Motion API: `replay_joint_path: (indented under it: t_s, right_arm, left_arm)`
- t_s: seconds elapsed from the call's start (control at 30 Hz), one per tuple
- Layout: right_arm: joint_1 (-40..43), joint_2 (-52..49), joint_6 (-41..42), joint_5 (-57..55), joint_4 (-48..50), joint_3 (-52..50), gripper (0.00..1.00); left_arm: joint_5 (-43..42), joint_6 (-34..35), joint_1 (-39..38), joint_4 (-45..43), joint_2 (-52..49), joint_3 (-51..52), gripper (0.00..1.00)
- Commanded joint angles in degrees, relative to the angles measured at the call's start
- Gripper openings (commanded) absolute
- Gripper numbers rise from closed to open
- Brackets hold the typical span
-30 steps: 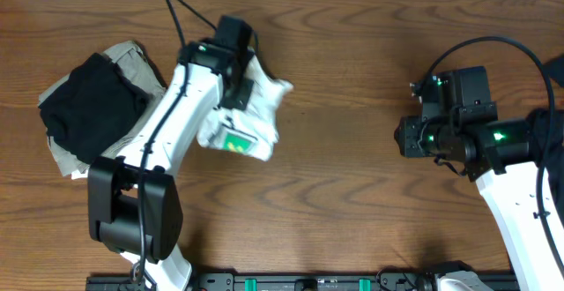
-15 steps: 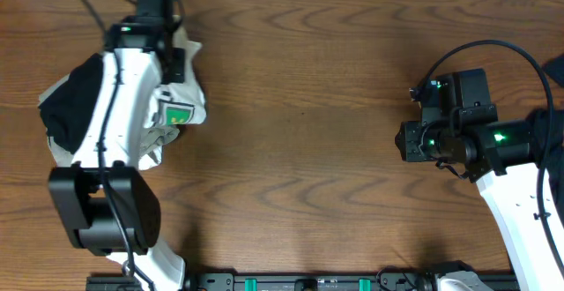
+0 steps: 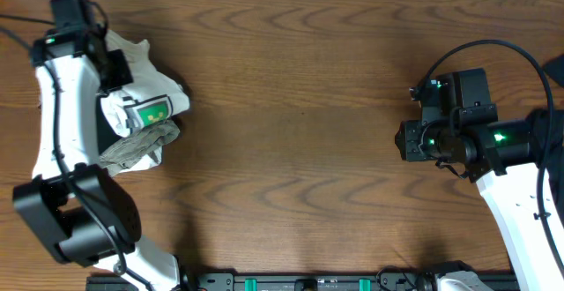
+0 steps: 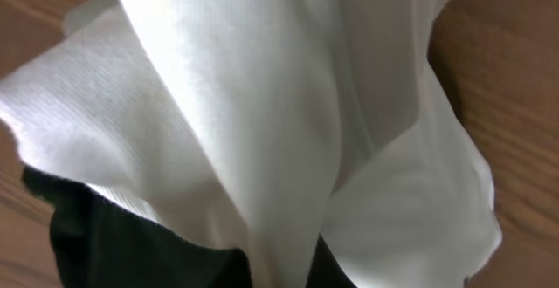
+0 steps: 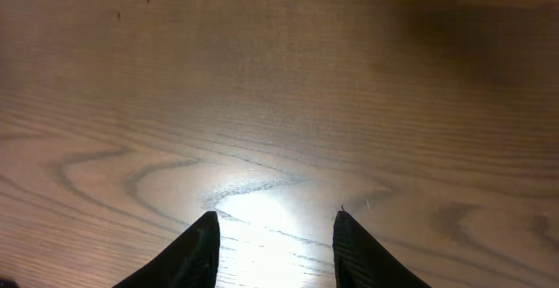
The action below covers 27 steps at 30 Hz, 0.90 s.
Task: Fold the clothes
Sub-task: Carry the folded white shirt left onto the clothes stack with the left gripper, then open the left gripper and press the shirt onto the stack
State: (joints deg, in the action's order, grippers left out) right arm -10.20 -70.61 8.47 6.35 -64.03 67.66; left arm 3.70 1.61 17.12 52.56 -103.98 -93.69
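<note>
The folded white T-shirt (image 3: 141,93), its green print (image 3: 155,112) facing up, hangs from my left gripper (image 3: 113,64) at the far left of the table, over a khaki garment (image 3: 132,150). In the left wrist view the white cloth (image 4: 279,105) fills the frame. It runs down between my left gripper's dark fingers (image 4: 284,275), which are shut on it, and a black garment (image 4: 113,244) lies beneath. My right gripper (image 3: 401,139) is open and empty over bare wood at the right, and its fingers (image 5: 275,236) are spread apart.
The wooden table (image 3: 300,150) stretches between the two arms. The left arm's base (image 3: 205,280) stands at the front left. A black rail (image 3: 308,282) runs along the front edge. Cables (image 3: 493,48) loop above the right arm.
My left gripper has carried the white T-shirt from the table's middle-left to the far left, over the pile of black and khaki garments. The right arm has not moved.
</note>
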Motion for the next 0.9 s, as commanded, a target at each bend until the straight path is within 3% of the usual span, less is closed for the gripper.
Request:
replay_joint_path:
  t_s: [0.0,0.23,0.4,0.43,0.53,0.87]
  right_arm:
    - [0.4,0.1,-0.9,-0.6,0.0,-0.2,0.42]
    - [0.4,0.1,-0.9,-0.6,-0.1,-0.2,0.42]
    - [0.4,0.1,-0.9,-0.6,-0.3,-0.2,0.42]
    - [0.4,0.1,-0.9,-0.5,-0.3,-0.2,0.42]
    - [0.4,0.1,-0.8,-0.5,-0.4,-0.2,0.42]
    - [0.4,0.1,-0.8,-0.5,-1.2,-0.2,0.42]
  left_arm:
    - [-1.8,3.4,3.8,-0.1,4.0,-1.9,0.06]
    - [-9.4,4.5,10.7,-0.1,4.2,-1.8,0.07]
    - [-9.7,4.6,12.9,0.2,4.0,-1.8,0.14]
    - [-9.7,4.6,13.1,0.4,4.0,-1.8,0.17]
    - [-9.7,4.5,13.6,1.0,4.0,-1.8,0.44]
    - [-9.4,13.7,16.7,2.2,4.0,-1.8,0.47]
